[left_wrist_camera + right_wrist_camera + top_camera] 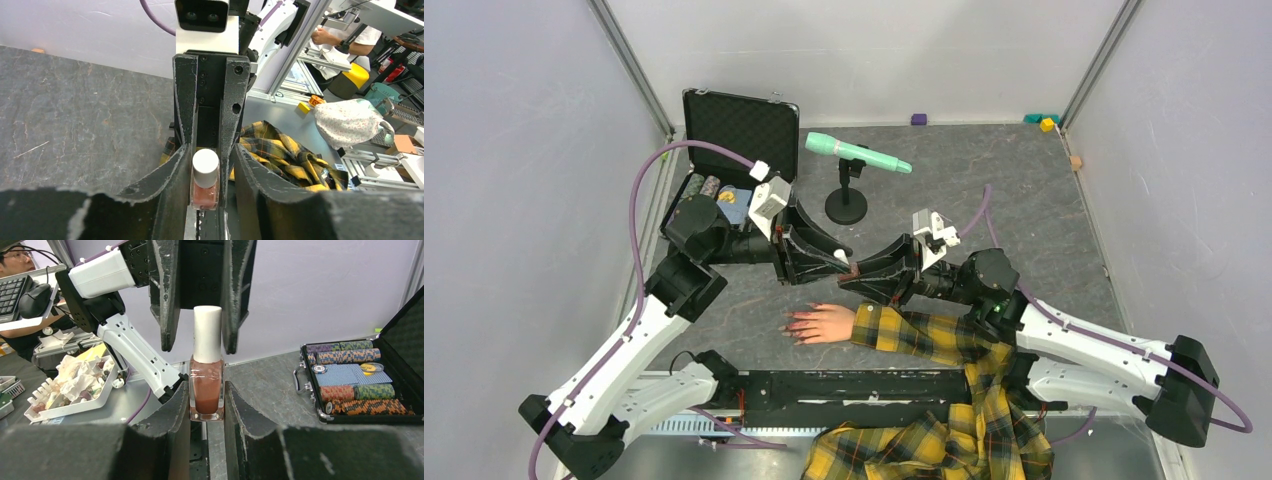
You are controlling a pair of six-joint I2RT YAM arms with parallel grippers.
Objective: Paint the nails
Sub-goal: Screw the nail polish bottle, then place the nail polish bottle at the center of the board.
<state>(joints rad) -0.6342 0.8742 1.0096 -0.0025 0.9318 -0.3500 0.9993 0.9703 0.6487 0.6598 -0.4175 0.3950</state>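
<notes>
Overhead: nails [796,326] tip the mannequin hand [826,322]; just beyond that hand, left gripper [838,258] meets right gripper [858,272]. Right wrist: right gripper clamps the polish bottle [206,400]. Left wrist: left gripper, jaws apart, straddles the cap [205,167]; painting apparently unstarted.

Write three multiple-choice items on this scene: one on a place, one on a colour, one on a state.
1. On the table, the open case sits: A) far left B) far right C) near middle.
2. The cap of the bottle is: A) white B) black C) green.
3. The right tool is: A) spread wide and empty B) shut on the bottle C) out of view.
Answers: 1 A, the top view shows it at the far left corner; 2 A, both wrist views show a white cap; 3 B, its fingers press the glass body from both sides.
</notes>
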